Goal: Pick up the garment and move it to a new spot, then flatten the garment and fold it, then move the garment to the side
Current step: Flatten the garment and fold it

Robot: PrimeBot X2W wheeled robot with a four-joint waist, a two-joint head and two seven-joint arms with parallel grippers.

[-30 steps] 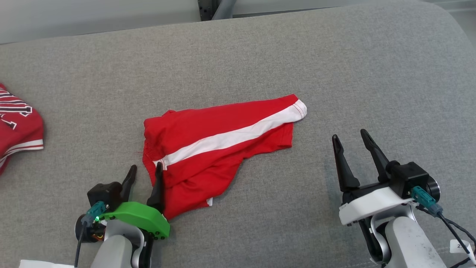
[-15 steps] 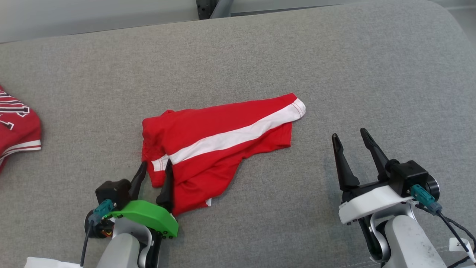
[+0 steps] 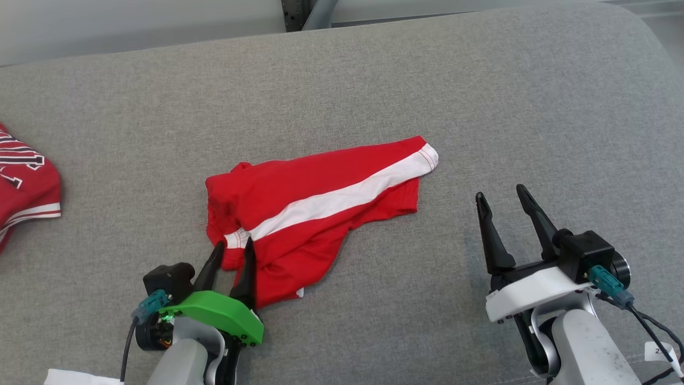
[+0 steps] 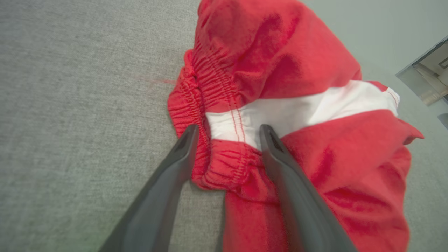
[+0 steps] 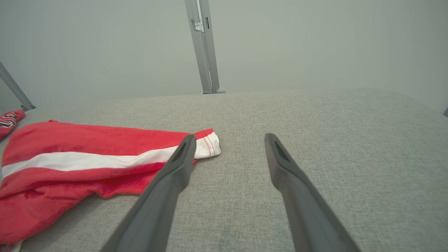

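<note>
The garment (image 3: 320, 203) is a pair of red shorts with a white side stripe, lying crumpled on the grey cushion (image 3: 481, 107). My left gripper (image 3: 234, 243) is at its near-left corner. In the left wrist view, the left gripper (image 4: 228, 128) straddles the gathered waistband of the shorts (image 4: 280, 70) where the white stripe ends. The cloth bunches between the two fingers, which still stand apart. My right gripper (image 3: 500, 191) hovers open to the right of the shorts, holding nothing. In the right wrist view, the right gripper (image 5: 230, 136) points past the leg hem of the shorts (image 5: 70, 161).
A second red garment (image 3: 26, 182) with black and white lettering lies at the cushion's left edge, seen also as a red garment (image 5: 8, 120) far left in the right wrist view. A metal post (image 5: 203, 52) rises behind the cushion. Bare grey fabric stretches right and beyond the shorts.
My left gripper has moved to the right, from beside the shorts onto their waistband corner, and its fingers have narrowed a little. The right gripper has stayed put.
</note>
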